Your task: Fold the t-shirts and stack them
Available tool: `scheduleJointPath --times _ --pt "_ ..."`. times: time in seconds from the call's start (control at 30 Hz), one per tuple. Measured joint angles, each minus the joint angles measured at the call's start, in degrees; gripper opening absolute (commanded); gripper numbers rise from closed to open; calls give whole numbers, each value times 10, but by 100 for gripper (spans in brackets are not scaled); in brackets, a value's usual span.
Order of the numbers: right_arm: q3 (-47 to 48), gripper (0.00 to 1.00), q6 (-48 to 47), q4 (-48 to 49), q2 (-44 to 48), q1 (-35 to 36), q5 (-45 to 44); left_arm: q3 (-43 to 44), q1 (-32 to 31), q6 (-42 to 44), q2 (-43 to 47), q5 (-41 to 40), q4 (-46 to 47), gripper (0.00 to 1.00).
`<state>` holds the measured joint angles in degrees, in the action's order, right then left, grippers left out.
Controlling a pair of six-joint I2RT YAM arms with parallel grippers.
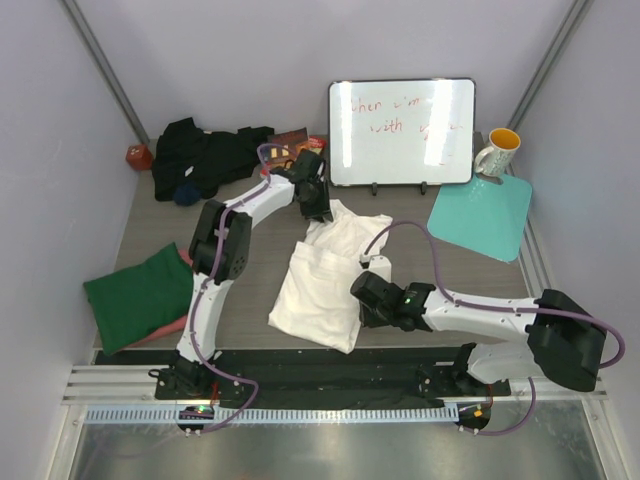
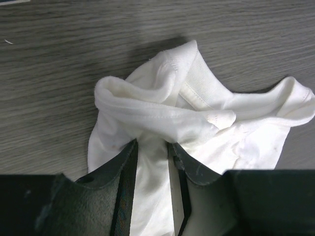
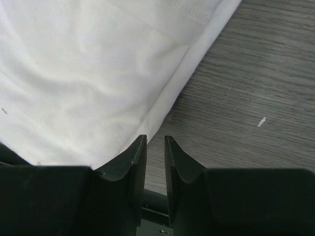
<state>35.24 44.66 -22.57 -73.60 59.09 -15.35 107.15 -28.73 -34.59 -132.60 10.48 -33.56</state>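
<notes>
- The white t-shirt (image 1: 320, 290) lies around the middle of the desk (image 1: 140, 230), a bit closer to the near edge. It is partly folded, with its upper end bunched and lifted toward the far edge.
- The left pincer (image 2: 153, 144) is clamped on that bunched upper end. A strip of white cloth runs between its 2 fingers, and the collar is rumpled just beyond the tips.
- The right pincer (image 3: 155, 138) sits low at the shirt's right-hand edge. Its 2 fingers are a narrow slit apart, with bare desk showing through the slit and no cloth in it. The hem touches the outside of 1 finger.
- A black t-shirt (image 1: 200, 155) is heaped in the far left corner.
- A dark green t-shirt (image 1: 140, 295) lies folded by the left edge, on top of a salmon pink t-shirt (image 1: 160, 335) that peeks out beneath it.
- A whiteboard (image 1: 402, 130) stands at the far edge, with a mug (image 1: 497, 152) beside it and a teal mat (image 1: 482, 218) toward the right edge.
</notes>
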Motion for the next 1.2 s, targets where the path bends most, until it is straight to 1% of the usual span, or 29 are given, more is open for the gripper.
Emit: scheduleJointPath --times 0.13,0.3,0.5,0.67,0.77,0.83,0.87,0.9,1.03,1.07,1.1,1.13,1.2 --pt "0 27 3 -8 23 0 -6 0 5 -4 0 -5 0 33" --pt "9 27 3 -29 27 0 -14 5 11 -12 -1 -26 -11 32" --pt "34 28 -1 -43 28 0 -25 5 42 -34 -1 -31 -17 32" --pt "46 34 -10 -57 39 -1 -37 5 64 -44 1 -52 -22 32" --pt "50 37 -13 -63 43 -2 -43 -1 67 -42 6 -56 -21 30" --pt "51 42 -15 -65 45 -2 -47 -12 68 -40 11 -53 -13 31" --pt "51 43 -16 -67 46 -2 -49 -19 68 -39 16 -50 -7 31" --pt "51 45 -17 -68 47 -3 -52 -26 69 -39 19 -48 -3 32" --pt "58 50 -23 -76 49 -4 -61 -46 71 -37 33 -37 3 35" --pt "58 50 -24 -77 50 -4 -63 -49 71 -35 35 -35 3 40" --pt "58 51 -24 -78 51 -4 -65 -54 71 -32 39 -32 2 41" --pt "58 51 -25 -80 52 -4 -66 -57 71 -28 43 -28 1 45" --pt "58 52 -24 -82 53 -5 -68 -64 71 -23 54 -22 -2 46"
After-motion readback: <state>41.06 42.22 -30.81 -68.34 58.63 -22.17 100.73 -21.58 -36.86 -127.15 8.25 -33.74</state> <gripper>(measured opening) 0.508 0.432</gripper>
